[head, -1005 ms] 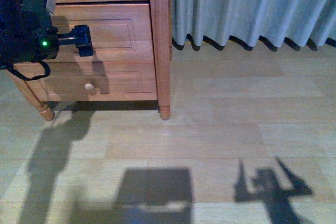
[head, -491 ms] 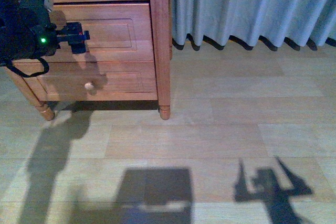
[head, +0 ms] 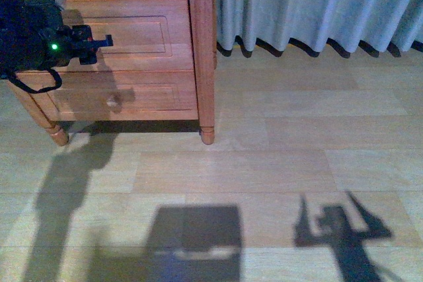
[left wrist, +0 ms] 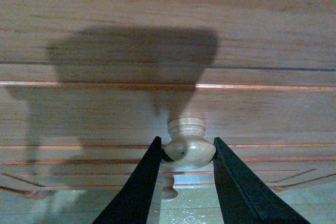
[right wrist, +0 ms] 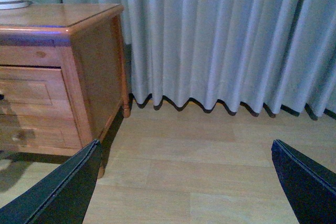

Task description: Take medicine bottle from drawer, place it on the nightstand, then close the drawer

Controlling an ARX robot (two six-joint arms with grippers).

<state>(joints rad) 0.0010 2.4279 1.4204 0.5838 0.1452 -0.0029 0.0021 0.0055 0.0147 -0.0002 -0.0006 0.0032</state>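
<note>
The left gripper [head: 96, 39] has moved in on the taller drawer [head: 145, 34] of the nightstand [head: 201, 57] over the past second. Its fingers [left wrist: 139, 182] now pinch the round knob [left wrist: 189, 149], touching both sides, though how firmly cannot be told. The drawer front looks flush, not yet pulled. The bottle is nowhere in view, presumably still inside. The right gripper [right wrist: 185, 145] hangs spread wide and empty, facing the curtain [right wrist: 220, 40]. The pull looks likely next.
</note>
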